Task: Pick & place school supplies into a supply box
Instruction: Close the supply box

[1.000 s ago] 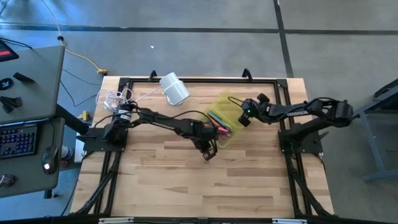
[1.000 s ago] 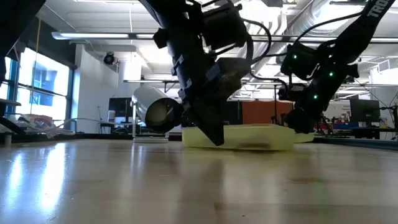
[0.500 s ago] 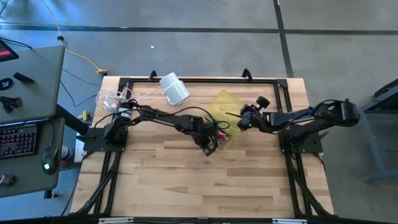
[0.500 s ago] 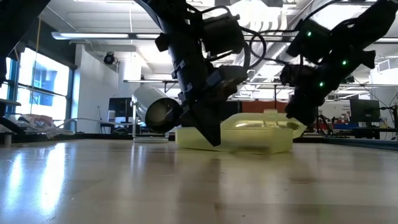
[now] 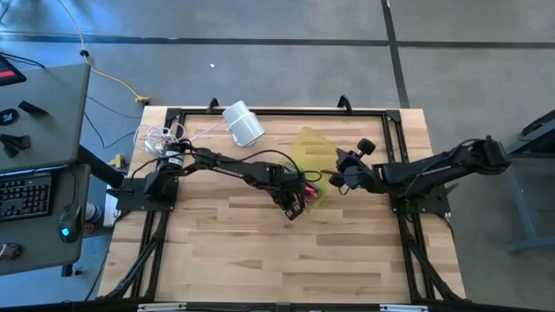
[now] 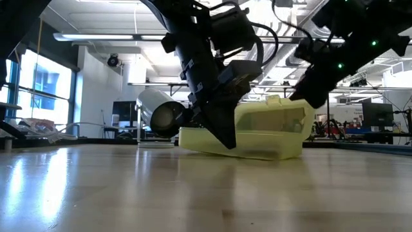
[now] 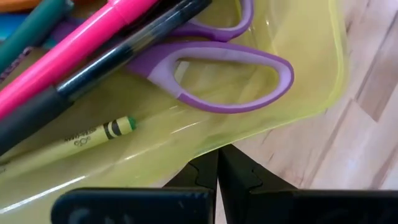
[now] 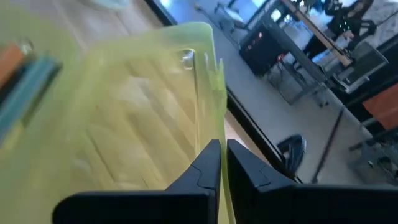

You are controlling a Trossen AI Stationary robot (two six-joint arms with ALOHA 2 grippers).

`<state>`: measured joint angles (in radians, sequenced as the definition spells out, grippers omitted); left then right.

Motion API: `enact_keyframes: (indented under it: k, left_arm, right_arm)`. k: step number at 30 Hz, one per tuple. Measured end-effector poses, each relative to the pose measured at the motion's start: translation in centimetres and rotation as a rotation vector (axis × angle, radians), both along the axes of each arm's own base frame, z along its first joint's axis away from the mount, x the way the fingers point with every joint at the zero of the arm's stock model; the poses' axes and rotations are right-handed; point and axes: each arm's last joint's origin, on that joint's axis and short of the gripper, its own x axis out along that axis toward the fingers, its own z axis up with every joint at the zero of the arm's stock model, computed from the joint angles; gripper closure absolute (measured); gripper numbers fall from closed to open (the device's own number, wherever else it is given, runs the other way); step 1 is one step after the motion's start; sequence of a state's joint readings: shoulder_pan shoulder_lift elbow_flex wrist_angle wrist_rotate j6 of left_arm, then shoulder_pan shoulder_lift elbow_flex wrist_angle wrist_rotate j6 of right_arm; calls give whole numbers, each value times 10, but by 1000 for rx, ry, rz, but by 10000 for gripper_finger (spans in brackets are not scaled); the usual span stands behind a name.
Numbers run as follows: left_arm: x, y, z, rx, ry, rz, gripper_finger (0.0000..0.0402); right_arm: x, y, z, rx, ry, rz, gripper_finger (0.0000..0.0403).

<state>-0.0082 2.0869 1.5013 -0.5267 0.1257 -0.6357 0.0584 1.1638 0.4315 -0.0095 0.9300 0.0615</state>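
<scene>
Fingers [image 7: 208,177] of the left gripper [image 5: 293,206] are pinched together on the supply box [image 5: 305,165] rim. High view: box lies mid-counter [image 5: 260,251], long axis diagonal; right gripper [image 5: 336,176] sits at its raised lid. Low view: lid [image 6: 273,122] stands half-raised over the base, near the white cylinder [image 6: 161,113]. Left wrist view: purple scissors [image 7: 217,68], pink pen [image 7: 68,53], green-tipped crayon [image 7: 99,134] lie inside, lengthwise. Right wrist view: its fingers [image 8: 211,165] are closed on the lid edge.

The supply box [image 5: 310,165] sits mid-worktop [image 5: 234,251], scissors [image 7: 211,74] and pens [image 7: 68,56] inside. The left tool [image 5: 295,208] is at its front edge, the right tool [image 5: 334,180] at its lid. A cylinder [image 5: 243,123] lies behind.
</scene>
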Motion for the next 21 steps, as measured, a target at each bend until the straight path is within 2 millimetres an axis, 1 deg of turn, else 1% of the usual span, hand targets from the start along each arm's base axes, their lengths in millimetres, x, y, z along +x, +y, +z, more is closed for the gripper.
enact_keyframes:
  k: [4,8,13,17,21]
  left_arm:
    - [1,0,0,1,-6,0,357]
    - [1,0,0,3,-9,-1,357]
    - [2,1,2,22,-24,8,357]
    - [3,3,2,37,-39,19,357]
    - [5,3,3,55,-55,29,357]
  right_arm:
    - [3,9,8,-3,-68,49,394]
    - [7,20,13,-5,-110,136,381]
    - [10,35,19,21,-178,229,349]
    - [10,49,20,44,-188,333,320]
    - [7,61,18,52,-192,386,297]
